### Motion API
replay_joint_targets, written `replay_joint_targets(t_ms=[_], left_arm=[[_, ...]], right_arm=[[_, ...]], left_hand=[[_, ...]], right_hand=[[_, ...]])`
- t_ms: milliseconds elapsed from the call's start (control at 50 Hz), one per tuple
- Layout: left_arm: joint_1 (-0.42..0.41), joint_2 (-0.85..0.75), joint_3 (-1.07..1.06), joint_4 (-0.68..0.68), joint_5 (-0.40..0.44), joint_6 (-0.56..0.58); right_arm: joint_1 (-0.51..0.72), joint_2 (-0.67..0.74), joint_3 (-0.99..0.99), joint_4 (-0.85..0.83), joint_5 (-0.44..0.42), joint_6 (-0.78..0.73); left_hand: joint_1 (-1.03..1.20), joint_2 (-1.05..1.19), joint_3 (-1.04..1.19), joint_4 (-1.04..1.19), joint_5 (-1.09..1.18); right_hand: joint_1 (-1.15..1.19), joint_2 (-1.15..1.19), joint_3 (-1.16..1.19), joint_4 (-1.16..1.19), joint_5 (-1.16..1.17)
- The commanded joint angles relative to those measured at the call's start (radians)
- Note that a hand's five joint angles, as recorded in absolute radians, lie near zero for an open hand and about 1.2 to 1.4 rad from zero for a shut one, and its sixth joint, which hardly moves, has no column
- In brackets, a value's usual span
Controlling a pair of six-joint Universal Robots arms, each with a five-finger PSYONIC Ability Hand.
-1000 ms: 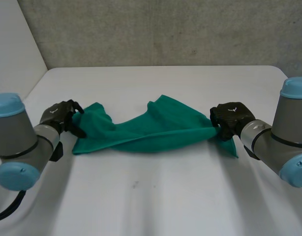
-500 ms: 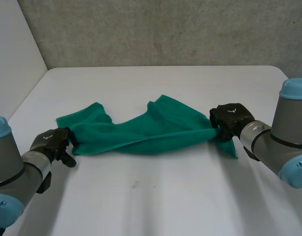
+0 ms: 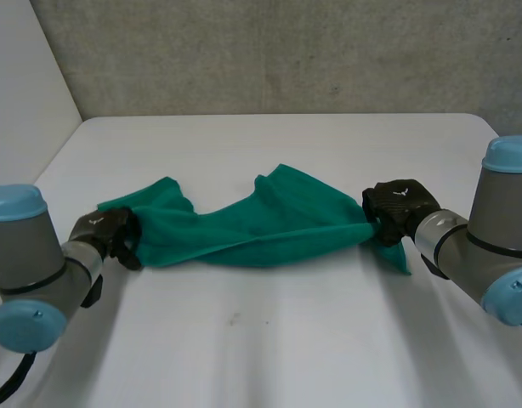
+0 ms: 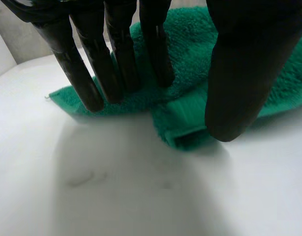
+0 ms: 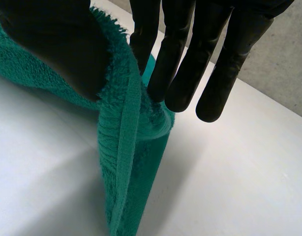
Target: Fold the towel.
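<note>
From the head view, the green towel [image 3: 269, 223] lies bunched across the middle of the white table [image 3: 269, 331], drawn out between the two hands. The left hand [image 3: 108, 229] sits at its left end and the right hand [image 3: 395, 204] at its right end, where a corner of cloth hangs down on the near side. In the left wrist view, the left hand's fingers [image 4: 116, 54] are straight and close together, with their tips over the towel's [image 4: 190, 46] edge. The thumb [image 4: 244, 73] stands well apart from them above a folded hem. Nothing is clamped between them, and I cannot tell whether the tips touch the cloth. In the right wrist view, the right hand's straight fingers [image 5: 180, 59] and its thumb [image 5: 52, 44] pinch a bunched fold of the towel [image 5: 131, 162] between them. The hemmed end drops from this grip toward the table [image 5: 239, 187].
</note>
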Motion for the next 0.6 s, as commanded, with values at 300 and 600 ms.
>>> replay_joint_targets(t_ms=[300,600], left_arm=[[-0.048,-0.167,0.214,-0.008,-0.003,0.004],[-0.086,0.225,0.150,-0.086,-0.045,-0.005]], right_arm=[[-0.003,0.001,-0.004,-0.001,0.002,-0.001],[-0.018,-0.141,-0.090,0.082,0.014,-0.027]], left_hand=[[0.086,0.090,0.089,0.090,0.094],[0.741,0.744,0.743,0.744,0.749]], right_hand=[[0.430,0.218,0.212,0.203,0.230],[0.430,0.218,0.212,0.203,0.230]])
